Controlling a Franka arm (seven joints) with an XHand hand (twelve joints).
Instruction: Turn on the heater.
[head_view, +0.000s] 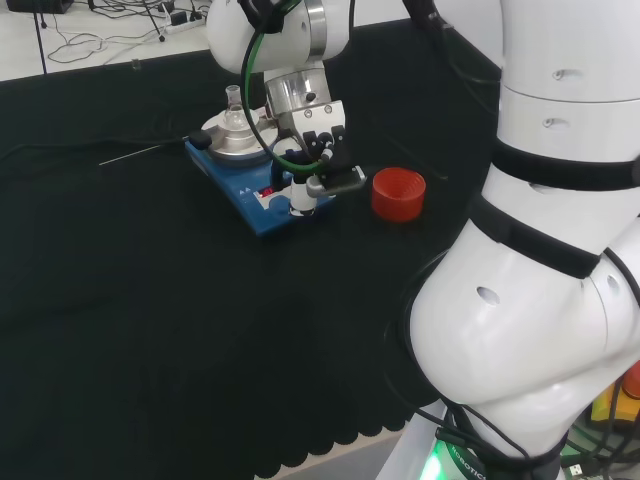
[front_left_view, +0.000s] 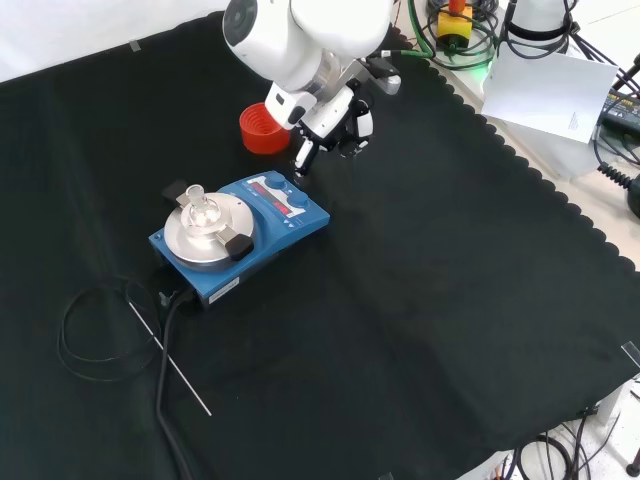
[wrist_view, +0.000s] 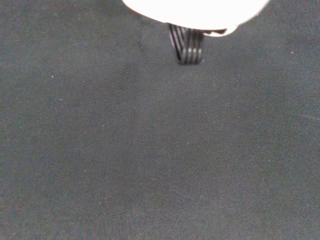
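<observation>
Right now my hand, fingers curled on nothing with one reaching down, hovers at the control-panel end of the blue heater on the worktop, the red ring just beyond.

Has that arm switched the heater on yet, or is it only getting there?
Done: the hand has reached the blue heater's control end. In hand: a finger points down at the front panel. Left: whether it is switched on can't be told.
</observation>
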